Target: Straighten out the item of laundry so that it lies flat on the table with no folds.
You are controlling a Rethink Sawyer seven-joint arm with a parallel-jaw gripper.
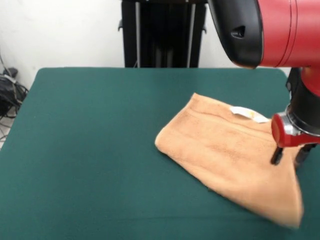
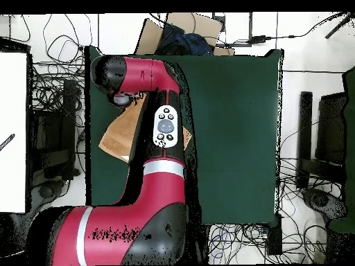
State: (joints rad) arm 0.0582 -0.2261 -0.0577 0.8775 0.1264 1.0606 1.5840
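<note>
The light orange-brown towel (image 1: 225, 150) lies on the right part of the dark green table (image 1: 90, 150), roughly flat, with one corner reaching the picture's lower right. Its white label (image 1: 248, 114) is at the far edge. My gripper (image 1: 289, 158) hangs at the towel's right edge with its two fingers apart, tips at about towel height; nothing is clamped between them. In the overhead view only a wedge of the towel (image 2: 119, 136) shows beside the red arm (image 2: 163, 125), which hides the gripper and much of the table (image 2: 236, 125).
The robot's black pedestal (image 1: 162, 32) stands behind the table's far edge. Cables (image 1: 10, 90) lie on the floor at the left. The arm's thick red link (image 1: 280, 30) overhangs the table's far right corner.
</note>
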